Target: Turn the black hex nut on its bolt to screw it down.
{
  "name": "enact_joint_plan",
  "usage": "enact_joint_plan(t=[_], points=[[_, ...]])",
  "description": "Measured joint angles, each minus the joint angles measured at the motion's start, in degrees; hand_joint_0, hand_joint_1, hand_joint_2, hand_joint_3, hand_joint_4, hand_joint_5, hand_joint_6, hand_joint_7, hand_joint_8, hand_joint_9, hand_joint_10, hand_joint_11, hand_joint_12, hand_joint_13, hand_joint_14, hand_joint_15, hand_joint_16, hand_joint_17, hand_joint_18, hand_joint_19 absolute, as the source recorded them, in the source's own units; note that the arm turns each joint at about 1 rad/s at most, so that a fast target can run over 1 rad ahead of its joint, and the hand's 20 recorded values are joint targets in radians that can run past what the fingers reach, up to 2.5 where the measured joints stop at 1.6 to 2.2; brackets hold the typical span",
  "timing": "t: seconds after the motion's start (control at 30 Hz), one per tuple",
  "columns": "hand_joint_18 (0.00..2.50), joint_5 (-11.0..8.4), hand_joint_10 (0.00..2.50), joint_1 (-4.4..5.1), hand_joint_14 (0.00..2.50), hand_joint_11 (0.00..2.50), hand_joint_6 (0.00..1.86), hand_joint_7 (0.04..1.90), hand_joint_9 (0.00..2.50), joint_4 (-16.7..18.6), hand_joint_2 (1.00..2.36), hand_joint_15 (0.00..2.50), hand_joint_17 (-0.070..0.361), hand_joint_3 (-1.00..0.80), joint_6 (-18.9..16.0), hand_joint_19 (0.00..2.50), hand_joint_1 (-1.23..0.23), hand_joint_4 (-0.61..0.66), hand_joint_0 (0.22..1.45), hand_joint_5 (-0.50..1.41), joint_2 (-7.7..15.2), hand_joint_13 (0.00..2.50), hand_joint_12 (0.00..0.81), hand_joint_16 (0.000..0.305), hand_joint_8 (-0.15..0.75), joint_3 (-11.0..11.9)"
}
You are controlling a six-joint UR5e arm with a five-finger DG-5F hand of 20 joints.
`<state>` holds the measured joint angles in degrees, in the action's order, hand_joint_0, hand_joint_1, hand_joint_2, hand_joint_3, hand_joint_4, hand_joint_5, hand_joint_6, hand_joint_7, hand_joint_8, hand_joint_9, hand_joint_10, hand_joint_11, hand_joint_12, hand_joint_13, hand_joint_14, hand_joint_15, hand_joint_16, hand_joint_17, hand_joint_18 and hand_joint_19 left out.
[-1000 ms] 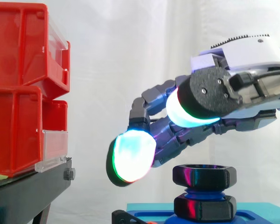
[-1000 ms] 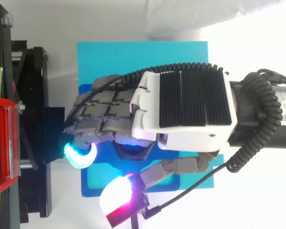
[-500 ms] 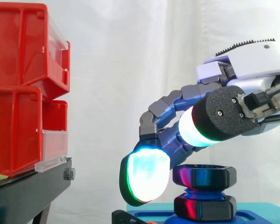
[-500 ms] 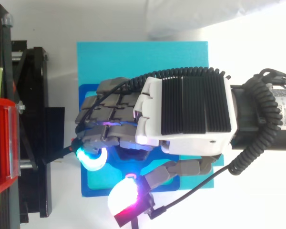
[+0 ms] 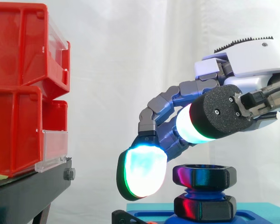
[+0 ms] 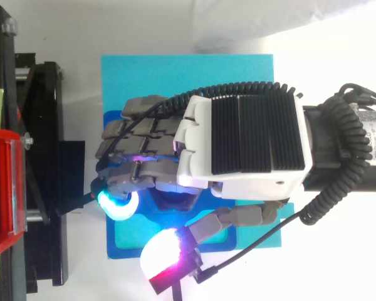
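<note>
Near the stacked red bins [image 5: 18,88] on their black stand [image 5: 32,191], the hand [image 6: 250,147] arches over the blue base [image 6: 122,244], fingers curled and gripping nothing, one glowing fingertip [image 5: 142,170] just beside the black hex nut [image 5: 204,176], which sits atop its upright blue bolt [image 5: 203,191].

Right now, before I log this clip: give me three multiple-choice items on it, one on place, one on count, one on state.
1. In the side view, the red bins stand:
A. left of the bolt
B. right of it
C. under it

2. Black nuts on the bolt:
A. one
B. two
C. three

3. The top nut is:
A. pinched
B. free, the hand above it
C. off the bolt

Answers:
1. A, the bins are at the left edge.
2. B, a top nut and a lower nut.
3. B, the pads show a gap to it.
</note>
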<state>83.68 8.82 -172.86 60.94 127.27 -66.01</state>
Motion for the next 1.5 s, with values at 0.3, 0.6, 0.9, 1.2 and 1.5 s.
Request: enact_joint_plan(t=[0.3, 0.6, 0.9, 1.2, 1.5], points=[[0.31, 2.13, 0.01, -0.9, 0.0, 0.31, 0.73, 0.71, 0.45, -0.16, 1.0, 0.04, 0.086, -0.5, 3.2, 0.03, -0.39, 0.31, 0.48, -0.22, 0.0, 0.45, 0.32, 0.038, 0.304, 0.0], [0.33, 4.71, 0.01, -1.5, 0.0, 0.32, 0.73, 0.71, 0.45, 0.01, 1.0, 0.05, 0.086, -0.5, 4.48, 0.04, -0.39, 0.31, 0.48, -0.22, 0.0, 0.46, 0.32, 0.038, 0.303, 0.0], [0.33, 5.69, 0.01, -1.89, 0.0, 0.31, 0.73, 0.7, 0.45, -0.25, 1.0, 0.06, 0.086, -0.5, 7.05, 0.04, -0.35, 0.3, 0.48, -0.22, -0.03, 0.47, 0.32, 0.038, 0.304, 0.0], [0.34, 6.87, 0.01, -2.88, 0.0, 0.31, 0.73, 0.71, 0.45, -0.95, 1.0, 0.07, 0.085, -0.5, 9.18, 0.05, -0.34, 0.31, 0.48, -0.22, -0.02, 0.48, 0.322, 0.038, 0.305, 0.01], [0.34, 8.37, 0.01, -3.99, 0.0, 0.33, 0.73, 0.7, 0.47, -1.52, 1.0, 0.07, 0.085, -0.5, 10.19, 0.05, -0.34, 0.31, 0.48, -0.22, -0.04, 0.49, 0.324, 0.038, 0.311, 0.0]])
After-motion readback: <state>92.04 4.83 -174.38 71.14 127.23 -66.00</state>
